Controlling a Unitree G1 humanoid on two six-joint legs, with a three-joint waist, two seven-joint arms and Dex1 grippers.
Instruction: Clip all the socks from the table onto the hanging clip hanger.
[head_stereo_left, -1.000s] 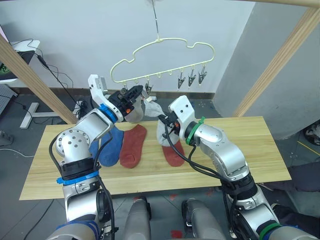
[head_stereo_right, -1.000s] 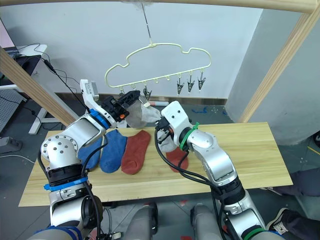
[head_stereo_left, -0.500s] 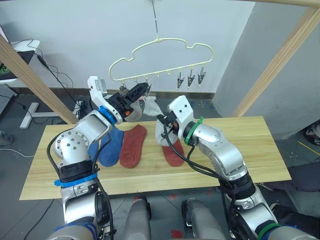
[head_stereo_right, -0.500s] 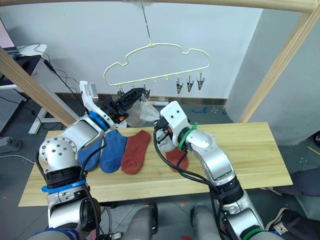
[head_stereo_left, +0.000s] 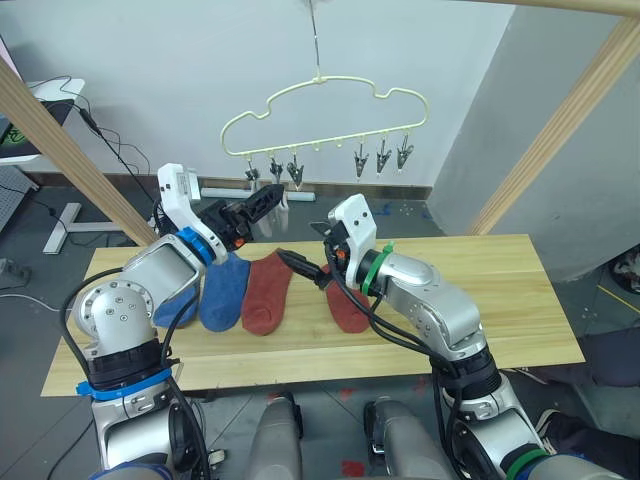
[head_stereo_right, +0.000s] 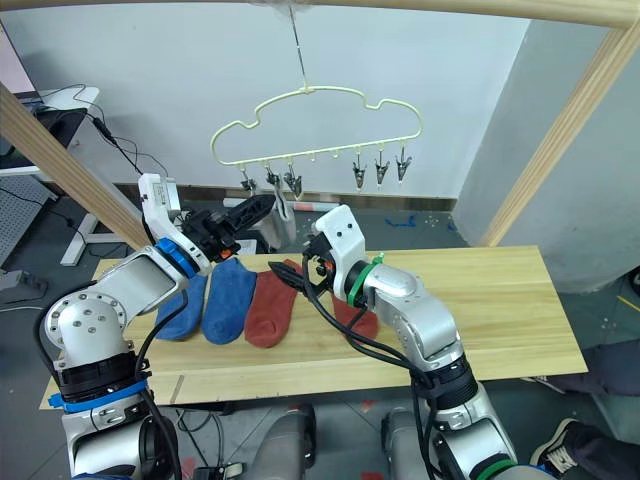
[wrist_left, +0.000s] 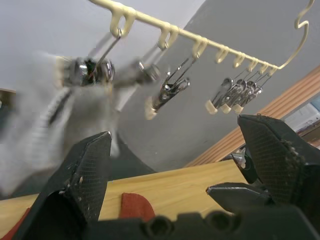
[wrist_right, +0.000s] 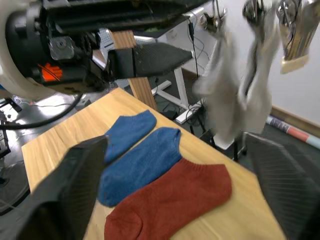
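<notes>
We see both pincers empty and spread wide. The left gripper (wrist_left: 175, 165) hangs just below the row of clips on the clip hanger (head_stereo_left: 325, 110), its fingers apart around nothing. The right gripper (wrist_right: 175, 185) is also apart and sits lower, well above the table (head_stereo_left: 480, 300).

Two grey socks (wrist_right: 240, 90) dangle from the leftmost clips, just beyond the left gripper's fingertips and above and ahead of the right one. We judge they hang there because those clips have already been closed on them, so the open fingers fit a release.

To the left of the right gripper lie two blue socks (wrist_right: 135, 150) and a red sock (wrist_right: 175, 200), flat and side by side, edges touching. A second red sock (head_stereo_left: 348, 305) lies under the right forearm, partly hidden. We take these four as the work left.

The three clips (head_stereo_left: 382, 158) at the far end of the hanger, away from the left gripper, hang bare, and one more clip beside the grey socks looks free. Room is fair: the table is bare out past the right arm, and the air under the free clips is open. The tight spot is between the two grippers, where the hanging socks and the near clips crowd the left fingertips, so we would lift the next sock clear of them.
</notes>
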